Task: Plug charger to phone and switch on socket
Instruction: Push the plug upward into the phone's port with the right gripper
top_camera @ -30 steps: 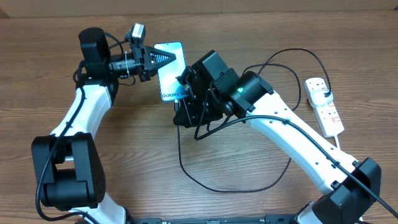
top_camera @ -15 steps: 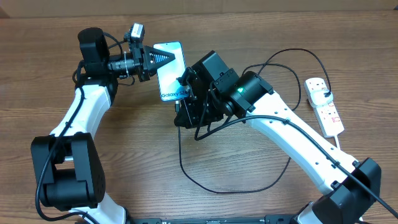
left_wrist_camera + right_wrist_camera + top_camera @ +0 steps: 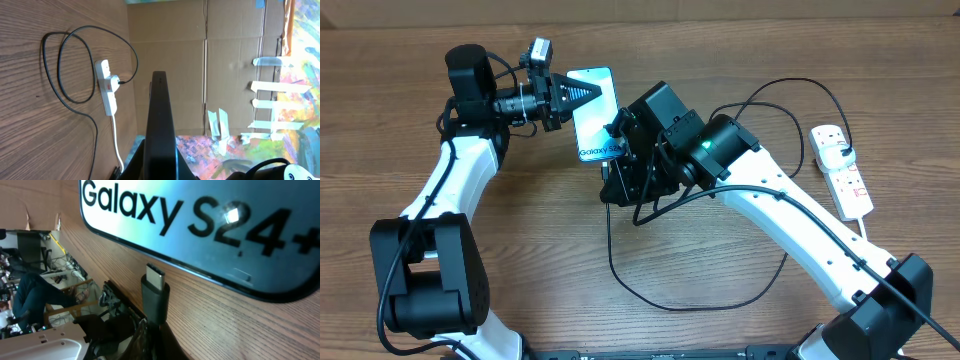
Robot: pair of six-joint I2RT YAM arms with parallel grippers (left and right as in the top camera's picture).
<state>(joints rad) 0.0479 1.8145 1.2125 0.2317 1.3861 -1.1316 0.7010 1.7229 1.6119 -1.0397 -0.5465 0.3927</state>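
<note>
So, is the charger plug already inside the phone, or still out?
Out: the right wrist view shows the charger plug with its metal tip bare, short of the phone edge.

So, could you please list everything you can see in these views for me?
phone: one, lit pale blue screen reading Galaxy S24+, between the two arms.
charger: one, black cable looped over the table, plug tip pointing at the phone's edge, not inserted.
white adapter: one, plugged into the power strip.
power strip: one, white with red marks, right side of the table.
table: one, brown wood.
cardboard wall: beige, behind the table.
left arm: white and black, its fingers shut on the phone.
right arm: white and black, its fingers shut on the charger's plug.
</note>
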